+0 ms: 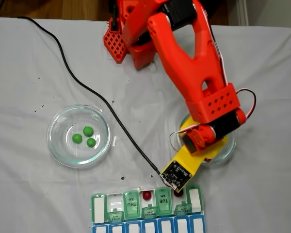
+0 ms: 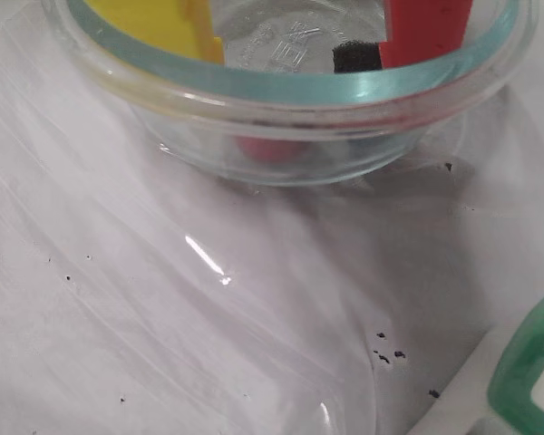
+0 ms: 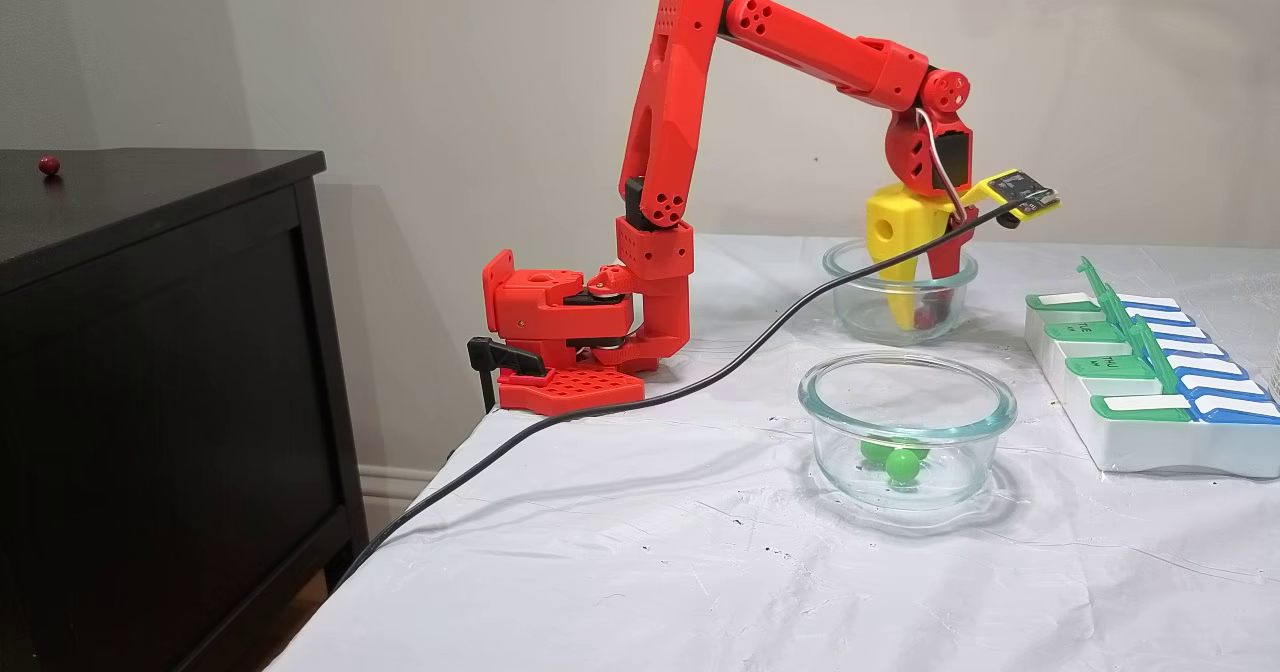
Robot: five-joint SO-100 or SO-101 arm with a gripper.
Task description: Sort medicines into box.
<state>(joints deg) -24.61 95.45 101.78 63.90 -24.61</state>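
The box (image 1: 148, 213) lies at the near edge of the bench (image 1: 34, 204) in a fixed view, its long side running left to right. Some green lids stand up. Two red balls (image 1: 146, 195) sit in open cups.

The left glass dish (image 1: 79, 136) holds three green balls (image 1: 88, 131). The right glass dish (image 1: 229, 145) has the pincer (image 3: 918, 320) reaching down into it, with a red ball (image 3: 927, 320) at the bottom. The pincer's two fingers are part open.

The wrist view shows the yellow finger (image 2: 154, 27) and the red finger (image 2: 426, 32) inside that dish. In the side fixed view another red ball (image 3: 48, 164) rests on a dark cabinet (image 3: 160, 352).
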